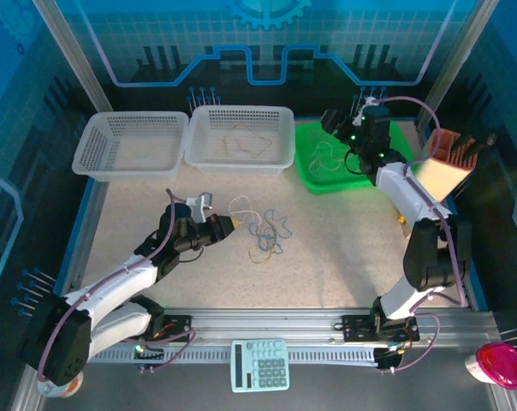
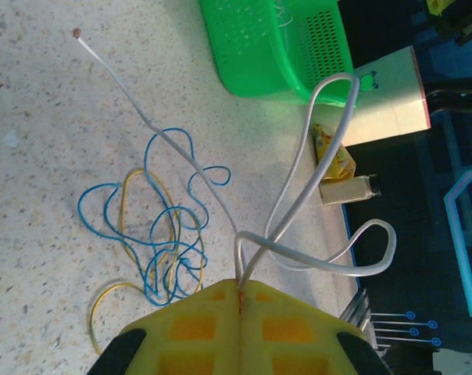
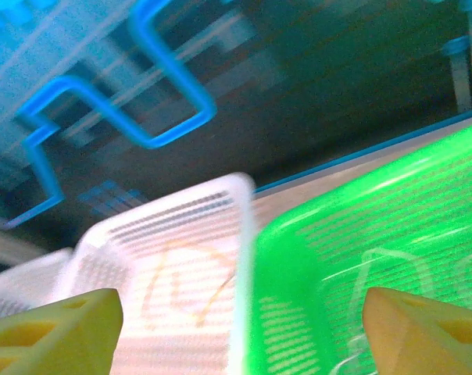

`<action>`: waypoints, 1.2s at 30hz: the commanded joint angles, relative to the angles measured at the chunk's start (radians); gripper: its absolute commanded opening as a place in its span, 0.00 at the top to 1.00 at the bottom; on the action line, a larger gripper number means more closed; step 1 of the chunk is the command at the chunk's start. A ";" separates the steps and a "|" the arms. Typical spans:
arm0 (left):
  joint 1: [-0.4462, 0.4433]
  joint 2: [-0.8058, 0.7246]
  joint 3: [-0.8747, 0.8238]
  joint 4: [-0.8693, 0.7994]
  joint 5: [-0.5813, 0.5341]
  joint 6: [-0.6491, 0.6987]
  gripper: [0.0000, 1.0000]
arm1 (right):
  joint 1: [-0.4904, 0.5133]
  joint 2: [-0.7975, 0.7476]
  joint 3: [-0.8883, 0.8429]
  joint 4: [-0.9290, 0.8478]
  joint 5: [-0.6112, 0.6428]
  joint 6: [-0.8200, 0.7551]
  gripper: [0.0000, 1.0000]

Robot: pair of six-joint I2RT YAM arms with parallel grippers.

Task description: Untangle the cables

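A tangle of blue and yellow cables [image 1: 267, 238] [image 2: 154, 242] lies on the speckled table, right of my left gripper [image 1: 234, 223] [image 2: 241, 295]. That gripper is shut on a white cable [image 2: 306, 195], whose loops rise from the yellow fingertips and whose thin tail crosses the tangle. My right gripper [image 1: 337, 128] [image 3: 240, 312] hangs open over the green basket [image 1: 348, 158] [image 3: 361, 258], nothing between its fingers. A white cable [image 1: 329, 157] [image 3: 392, 262] lies inside that basket. A yellowish cable [image 1: 246, 141] [image 3: 185, 285] lies in the middle white basket [image 1: 241, 137] [image 3: 173, 226].
Another white basket [image 1: 132, 145] stands at the back left. A tan box with tools [image 1: 451, 163] sits at the right edge, with a small yellow packet [image 2: 334, 156] on the table near it. A calculator [image 1: 260, 365] and a pink object [image 1: 496, 364] lie in front of the arm bases.
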 commanded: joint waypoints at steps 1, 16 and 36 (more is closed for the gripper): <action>0.005 0.024 0.049 0.061 0.030 -0.012 1.00 | 0.067 -0.055 -0.047 -0.004 -0.152 -0.001 0.20; 0.005 0.105 0.165 0.101 0.033 -0.046 1.00 | 0.343 -0.220 -0.272 -0.023 -0.352 -0.103 0.19; 0.005 0.110 0.203 0.080 0.052 -0.044 1.00 | 0.456 -0.198 -0.317 -0.017 -0.303 -0.202 0.18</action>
